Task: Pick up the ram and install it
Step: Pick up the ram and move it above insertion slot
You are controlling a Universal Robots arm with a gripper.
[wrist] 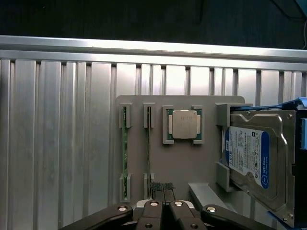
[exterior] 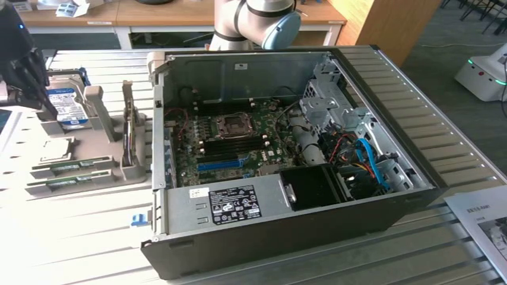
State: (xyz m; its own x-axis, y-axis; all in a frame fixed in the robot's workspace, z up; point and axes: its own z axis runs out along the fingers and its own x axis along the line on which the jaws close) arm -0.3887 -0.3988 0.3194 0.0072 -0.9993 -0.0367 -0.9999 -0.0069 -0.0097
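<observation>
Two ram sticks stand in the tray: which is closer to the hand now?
The ram stick next to the processor; the hand hangs near its end. The other stick stands by the outer edge of the tray, farther away.

tray (wrist: pixel 187 163) at the exterior view's left of the computer case (exterior: pixel 277 237); on it, processor (wrist: pixel 184 123) between ram sticks (wrist: pixel 124 153) and hard drive (wrist: pixel 254 163).

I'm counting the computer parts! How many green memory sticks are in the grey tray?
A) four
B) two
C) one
B: two memory sticks stand on edge side by side in the grey tray, next to the square chip.
</observation>
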